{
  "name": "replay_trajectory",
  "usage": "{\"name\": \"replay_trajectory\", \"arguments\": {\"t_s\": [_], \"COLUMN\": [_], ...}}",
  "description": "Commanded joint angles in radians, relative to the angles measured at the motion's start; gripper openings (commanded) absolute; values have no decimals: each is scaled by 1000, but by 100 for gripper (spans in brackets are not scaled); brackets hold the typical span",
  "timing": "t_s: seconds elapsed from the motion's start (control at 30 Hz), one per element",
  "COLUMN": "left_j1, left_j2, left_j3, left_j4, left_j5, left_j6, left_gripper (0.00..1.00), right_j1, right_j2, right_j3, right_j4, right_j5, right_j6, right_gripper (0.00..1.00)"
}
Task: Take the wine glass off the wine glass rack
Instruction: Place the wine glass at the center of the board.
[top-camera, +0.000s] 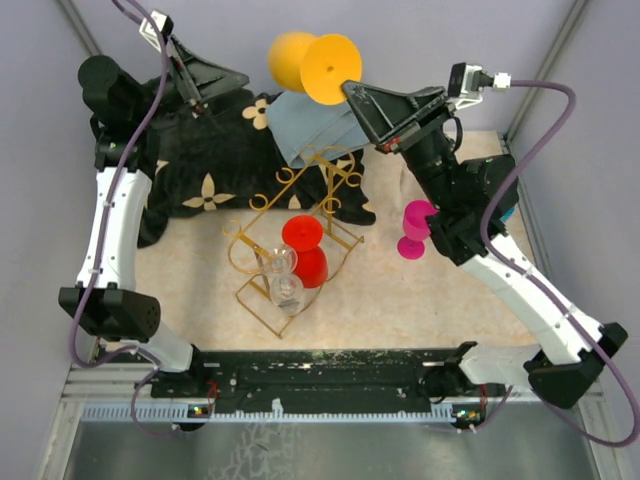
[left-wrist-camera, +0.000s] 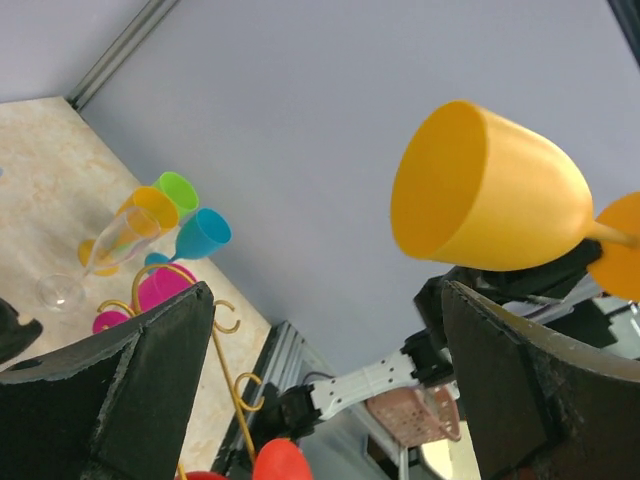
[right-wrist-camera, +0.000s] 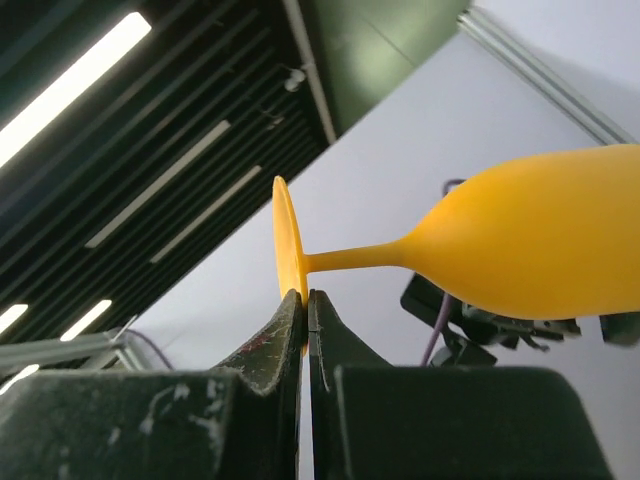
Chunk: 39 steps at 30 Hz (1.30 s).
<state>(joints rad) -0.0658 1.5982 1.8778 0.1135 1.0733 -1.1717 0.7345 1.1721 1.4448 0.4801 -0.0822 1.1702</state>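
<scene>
The right pincer (top-camera: 349, 88) is clamping the foot rim of one orange glass (top-camera: 305, 63), holding it sideways high above the far side of the table (top-camera: 385, 295), clear of the rack (top-camera: 258, 202). The rack is carrying one red glass (top-camera: 310, 266) and one clear glass (top-camera: 278, 260), while one magenta glass (top-camera: 415, 228) is standing near the right arm. The left pincer (left-wrist-camera: 328, 295) is hanging with its fingers wide apart.

I read the orange wine glass (top-camera: 295, 60) as smooth matt plastic. The rack (top-camera: 335, 180) is shiny gold wire; the black cloth (top-camera: 215, 150) looks soft.
</scene>
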Motion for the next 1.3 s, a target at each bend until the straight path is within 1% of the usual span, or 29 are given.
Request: {"name": "replay_trajectory", "arguments": {"t_s": [0.0, 0.1, 0.2, 0.37, 0.53, 0.77, 0.87, 1.0, 1.27], "left_j1": [-2, -2, 2, 19, 19, 18, 19, 14, 1], "left_j2": [-65, -86, -105, -115, -107, -68, -63, -67, -73], "left_j3": [15, 28, 20, -32, -65, -74, -72, -69, -91], "left_j4": [-10, -3, 7, 98, 259, 415, 507, 620, 703], "left_j5": [-106, -144, -155, -134, -117, -113, -115, -111, -91], "left_j6": [-134, -205, -240, -280, -318, -348, -390, -429, -467], "left_gripper": [100, 100, 100, 100, 99, 99, 98, 96, 95], "right_j1": [-21, -29, -28, -29, -29, -29, -29, -29, -29], "right_j2": [81, 143, 181, 167, 137, 139, 145, 157, 197], "right_j3": [-27, -57, -56, -59, -76, -84, -101, -103, -80], "right_j4": [417, 591, 643, 624, 596, 583, 591, 600, 618], "right_j5": [-115, -142, -156, -161, -152, -165, -161, -162, -174], "right_j6": [16, 69, 92, 79, 68, 90, 107, 123, 157], "right_gripper": [0, 0, 0, 0, 0, 0, 0, 0, 0]}}
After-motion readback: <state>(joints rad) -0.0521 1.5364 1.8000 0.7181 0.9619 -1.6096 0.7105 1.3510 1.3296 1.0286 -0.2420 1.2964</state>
